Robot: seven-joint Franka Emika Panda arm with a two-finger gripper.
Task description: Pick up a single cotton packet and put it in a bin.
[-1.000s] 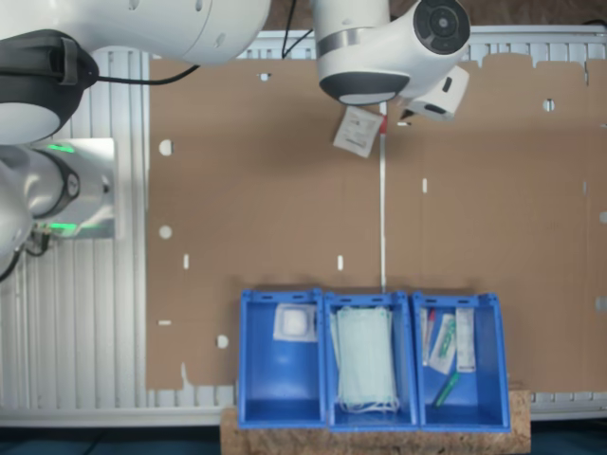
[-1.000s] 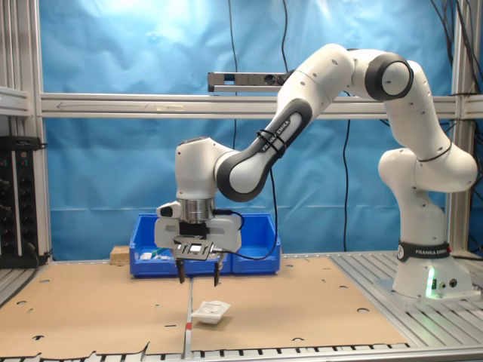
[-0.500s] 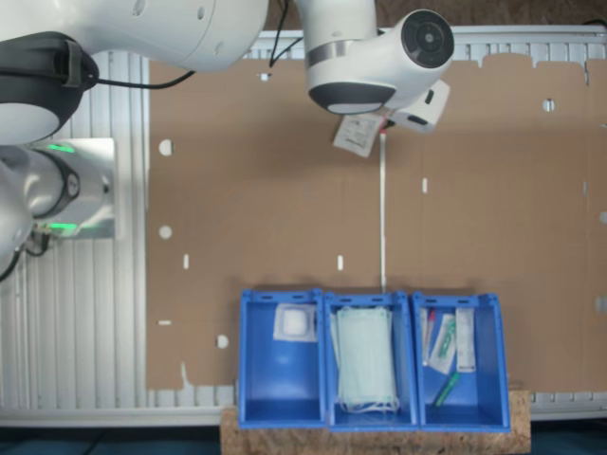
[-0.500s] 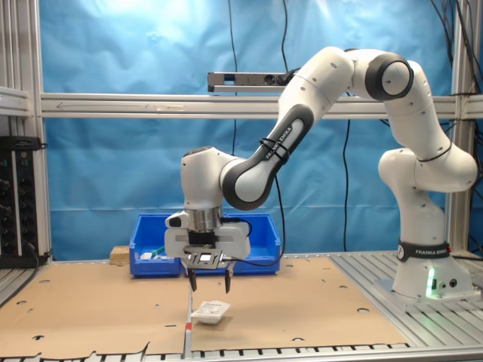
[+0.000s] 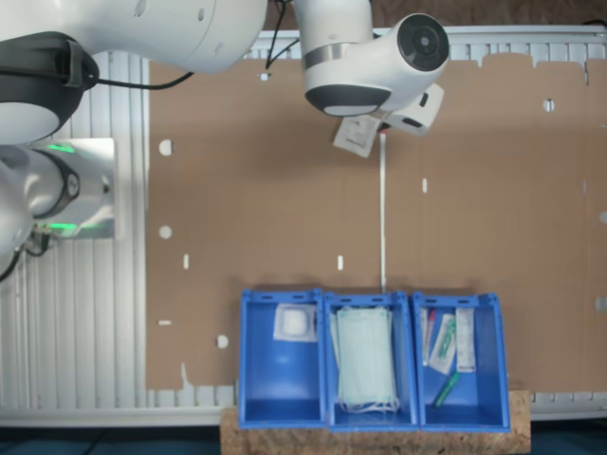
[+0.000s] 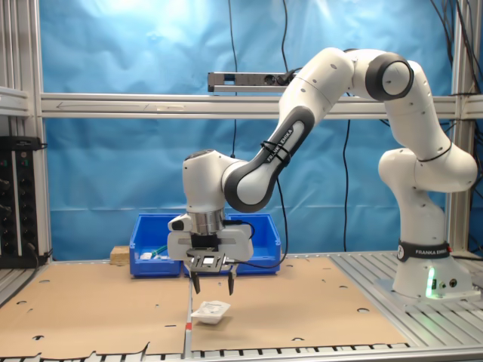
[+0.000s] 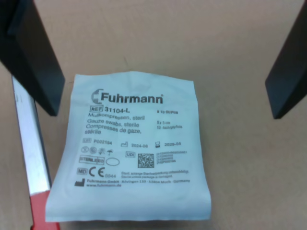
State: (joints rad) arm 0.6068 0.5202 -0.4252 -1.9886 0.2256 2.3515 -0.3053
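Observation:
A small square white cotton packet (image 7: 134,148) with printed text lies flat on the brown cardboard. It also shows in the first exterior view (image 5: 358,136), partly under the arm's wrist, and in the second exterior view (image 6: 210,311). My gripper (image 6: 213,291) hangs open just above it, pointing straight down, with nothing held. In the wrist view the two dark fingers (image 7: 36,62) stand wide apart on either side of the packet's upper part, and the packet lies nearer the left finger. Three blue bins (image 5: 275,384) sit in a row at the far edge.
One bin holds a white packet (image 5: 295,323), the middle bin (image 5: 325,370) pale-green face masks (image 5: 364,358), and the third bin (image 5: 479,389) long narrow packets (image 5: 444,343). A white and red strip (image 7: 29,153) runs beside the packet along the cardboard seam. The robot base (image 6: 426,279) stands at the second exterior view's right.
The gripper has come down towards the packet and shifted slightly towards the second exterior view's right. It stayed open. The packet has not moved.

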